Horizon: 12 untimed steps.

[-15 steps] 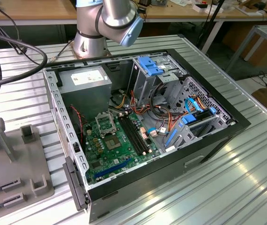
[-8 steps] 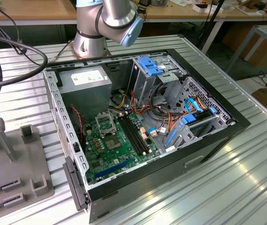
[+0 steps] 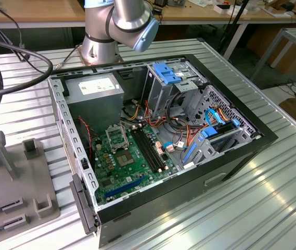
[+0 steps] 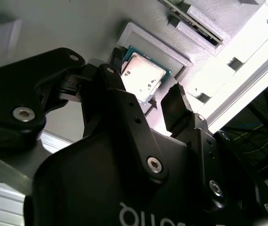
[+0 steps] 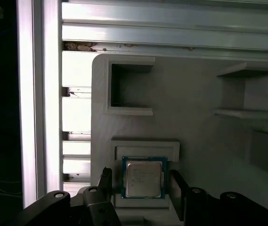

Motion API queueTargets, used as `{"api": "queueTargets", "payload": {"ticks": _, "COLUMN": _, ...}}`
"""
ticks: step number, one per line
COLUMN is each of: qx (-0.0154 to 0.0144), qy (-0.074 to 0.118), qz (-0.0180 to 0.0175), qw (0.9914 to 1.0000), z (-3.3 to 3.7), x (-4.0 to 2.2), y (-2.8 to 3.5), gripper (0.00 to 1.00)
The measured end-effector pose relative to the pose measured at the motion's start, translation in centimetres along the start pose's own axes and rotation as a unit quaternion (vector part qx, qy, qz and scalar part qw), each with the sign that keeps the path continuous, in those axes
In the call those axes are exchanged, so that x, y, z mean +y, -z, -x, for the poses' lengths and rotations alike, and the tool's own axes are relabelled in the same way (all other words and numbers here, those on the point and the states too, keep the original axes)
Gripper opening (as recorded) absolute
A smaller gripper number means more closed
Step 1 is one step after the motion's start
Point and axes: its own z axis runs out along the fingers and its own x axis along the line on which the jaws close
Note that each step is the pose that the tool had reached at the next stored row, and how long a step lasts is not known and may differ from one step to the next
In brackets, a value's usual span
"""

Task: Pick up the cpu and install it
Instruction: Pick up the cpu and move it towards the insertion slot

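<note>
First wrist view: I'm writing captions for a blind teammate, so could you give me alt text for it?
A cpu lies flat in a recessed seat of a grey fixture plate, with the open end effector straddling it from both sides, not gripping. A ribbed metal tabletop runs beside the plate.

Even bright light fills the exterior view, soft shadows inside the computer case [image 3: 163, 200]; in the first wrist view it is dim, my gripper [image 4: 147, 75] a black silhouette; in the second, brighter, glare whitens the cpu [image 4: 141, 77] and the table slats [image 5: 77, 113]
</note>
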Motion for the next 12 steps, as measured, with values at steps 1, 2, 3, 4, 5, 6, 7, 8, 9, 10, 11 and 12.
{"api": "queueTargets", "payload": {"ticks": 1, "qx": 0.0000, "qy": 0.000, "qz": -0.0001, "qw": 1.00000, "z": 0.03, "x": 0.01, "y": 0.00, "gripper": 0.60}}
{"api": "queueTargets", "payload": {"ticks": 2, "qx": 0.0000, "qy": 0.000, "qz": -0.0002, "qw": 1.00000, "z": 0.06, "x": 0.01, "y": -0.01, "gripper": 0.60}}
{"api": "queueTargets", "payload": {"ticks": 3, "qx": -0.0001, "qy": 0.000, "qz": -0.0002, "qw": 1.00000, "z": 0.10, "x": 0.01, "y": -0.03, "gripper": 0.60}}
{"api": "queueTargets", "payload": {"ticks": 4, "qx": 0.0000, "qy": 0.000, "qz": -0.0002, "qw": 1.00000, "z": 0.11, "x": 0.01, "y": -0.04, "gripper": 0.60}}
{"api": "queueTargets", "payload": {"ticks": 5, "qx": 0.0000, "qy": 0.000, "qz": -0.0003, "qw": 1.00000, "z": 0.12, "x": 0.01, "y": -0.04, "gripper": 0.60}}
{"api": "queueTargets", "payload": {"ticks": 6, "qx": 0.0000, "qy": 0.000, "qz": -0.0007, "qw": 1.00000, "z": 0.14, "x": 0.01, "y": -0.07, "gripper": 0.60}}
{"api": "queueTargets", "payload": {"ticks": 7, "qx": 0.0001, "qy": 0.000, "qz": -0.0016, "qw": 1.00000, "z": 0.17, "x": 0.01, "y": -0.12, "gripper": 0.60}}
{"api": "queueTargets", "payload": {"ticks": 8, "qx": 0.0001, "qy": 0.000, "qz": -0.0027, "qw": 1.00000, "z": 0.24, "x": 0.02, "y": -0.18, "gripper": 0.60}}
{"api": "queueTargets", "payload": {"ticks": 9, "qx": 0.0002, "qy": 0.000, "qz": -0.0028, "qw": 1.00000, "z": 0.26, "x": 0.02, "y": -0.18, "gripper": 0.60}}
{"api": "queueTargets", "payload": {"ticks": 10, "qx": 0.0002, "qy": 0.000, "qz": -0.0028, "qw": 1.00000, "z": 0.29, "x": 0.03, "y": -0.18, "gripper": 0.60}}
{"api": "queueTargets", "payload": {"ticks": 11, "qx": 0.0002, "qy": 0.000, "qz": -0.0028, "qw": 1.00000, "z": 0.30, "x": 0.03, "y": -0.18, "gripper": 0.60}}
{"api": "queueTargets", "payload": {"ticks": 12, "qx": 0.0002, "qy": 0.000, "qz": -0.0028, "qw": 1.00000, "z": 0.31, "x": 0.03, "y": -0.19, "gripper": 0.60}}
